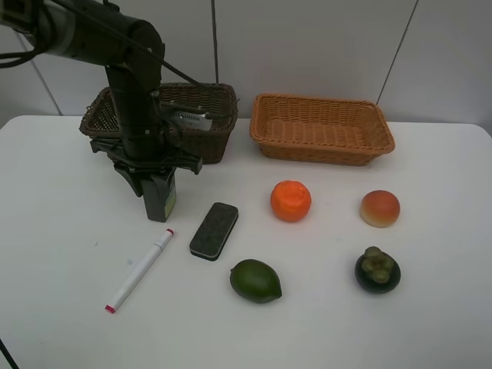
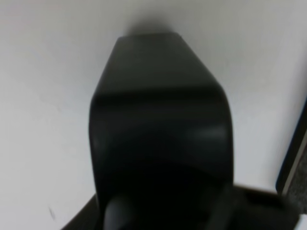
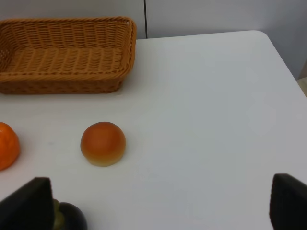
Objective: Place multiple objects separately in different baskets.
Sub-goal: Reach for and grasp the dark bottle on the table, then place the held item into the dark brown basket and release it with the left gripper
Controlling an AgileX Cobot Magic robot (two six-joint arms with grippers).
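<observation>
My left gripper (image 1: 159, 201) points straight down in front of the dark brown basket (image 1: 212, 143), shut on the upright dark green bottle (image 1: 170, 201). That bottle (image 2: 158, 120) fills the left wrist view as a dark blur. On the table lie the marker (image 1: 140, 269), black eraser (image 1: 214, 230), orange (image 1: 290, 201), green fruit (image 1: 255, 280), peach (image 1: 380, 208) and mangosteen (image 1: 377, 269). The tan basket (image 1: 323, 152) stands at the back right. My right gripper (image 3: 158, 206) is open and holds nothing, with the peach (image 3: 102, 143) ahead of it and the mangosteen (image 3: 69, 218) by one finger.
The left arm stands in front of the dark basket's front wall. The table's right edge (image 3: 288, 62) and rounded corner show in the right wrist view. The orange (image 3: 7, 145) and the tan basket (image 3: 67, 86) sit to one side of that view.
</observation>
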